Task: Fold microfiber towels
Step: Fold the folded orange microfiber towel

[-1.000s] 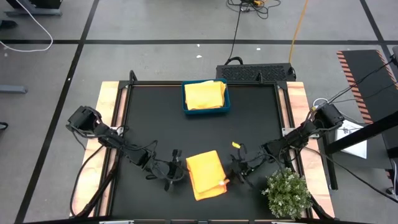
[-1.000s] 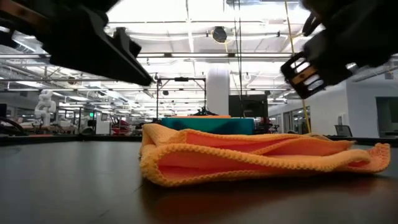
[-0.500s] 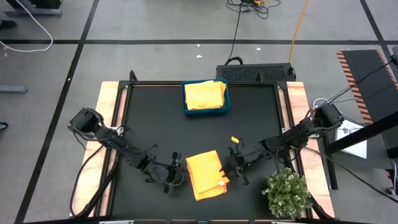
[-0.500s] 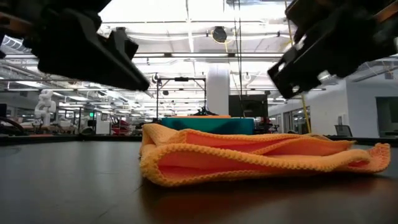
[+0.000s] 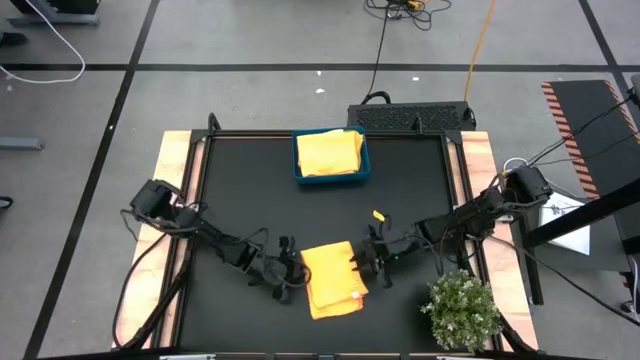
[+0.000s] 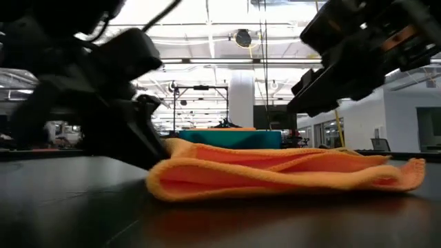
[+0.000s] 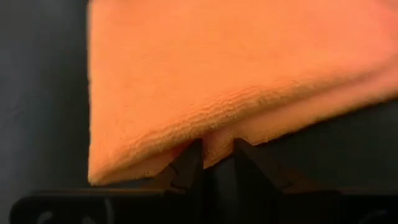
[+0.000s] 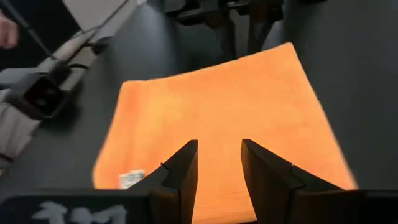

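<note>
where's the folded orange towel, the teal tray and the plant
folded orange towel (image 5: pixel 331 279), high view, middle of its top layer
teal tray (image 5: pixel 297 168), high view, its left rim
plant (image 5: pixel 462 312), high view, centre of the foliage

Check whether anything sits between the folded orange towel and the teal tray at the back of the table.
Nothing visible does. The orange towel lies near the table's front edge between the left gripper and the right gripper; only bare black tabletop separates it from the teal tray. The plant stands off to the right.
</note>
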{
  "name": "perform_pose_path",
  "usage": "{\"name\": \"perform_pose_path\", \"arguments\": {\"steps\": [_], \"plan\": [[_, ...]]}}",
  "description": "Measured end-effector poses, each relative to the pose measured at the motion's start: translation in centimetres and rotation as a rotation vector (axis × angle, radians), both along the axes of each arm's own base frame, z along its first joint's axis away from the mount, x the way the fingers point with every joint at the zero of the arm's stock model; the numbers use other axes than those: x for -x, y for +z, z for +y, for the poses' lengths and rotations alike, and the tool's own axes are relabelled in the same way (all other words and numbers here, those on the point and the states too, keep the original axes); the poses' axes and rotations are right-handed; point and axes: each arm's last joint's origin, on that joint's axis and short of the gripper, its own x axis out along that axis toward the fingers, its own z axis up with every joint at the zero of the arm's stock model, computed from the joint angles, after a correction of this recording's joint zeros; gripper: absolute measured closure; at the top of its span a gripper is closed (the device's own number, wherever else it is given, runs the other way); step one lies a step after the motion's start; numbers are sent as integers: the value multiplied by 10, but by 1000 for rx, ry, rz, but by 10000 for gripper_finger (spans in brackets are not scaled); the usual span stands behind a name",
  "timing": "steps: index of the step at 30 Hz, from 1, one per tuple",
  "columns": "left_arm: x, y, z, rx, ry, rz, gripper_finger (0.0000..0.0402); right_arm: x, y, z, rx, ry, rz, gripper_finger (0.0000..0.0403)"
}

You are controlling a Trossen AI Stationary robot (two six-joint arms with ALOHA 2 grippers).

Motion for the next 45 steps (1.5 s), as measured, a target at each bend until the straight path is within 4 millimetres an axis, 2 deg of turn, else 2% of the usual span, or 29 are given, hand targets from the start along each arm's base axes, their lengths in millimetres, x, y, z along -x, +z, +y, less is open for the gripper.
{"name": "perform_pose_path", "arguments": {"steps": [7,13,19,22,25,29,32,36,42,45], "plan": [[-10,-3,31,-29,163,8,309,-4,-5,-23,33,-88,48,287],[-19,-4,65,-52,281,15,309,-6,-9,-51,69,-275,93,287],[-19,6,78,-35,265,26,309,-6,-10,-62,36,-267,124,287],[-16,22,72,-6,238,-13,309,-7,-13,-58,25,-243,127,287],[-11,35,63,-18,196,-40,309,-8,-24,-56,28,-238,178,287],[-7,51,43,-50,80,-116,309,-22,-36,-50,41,-218,218,287],[0,51,26,-86,-20,-116,309,-36,-41,-49,47,-220,219,287],[5,52,11,-74,-70,-126,309,-47,-47,-60,77,-278,225,287],[12,54,-6,-73,-107,-155,309,-50,-45,-86,90,-368,225,287],[11,48,-10,-96,-103,-157,309,-50,-45,-94,115,-355,222,287]]}}
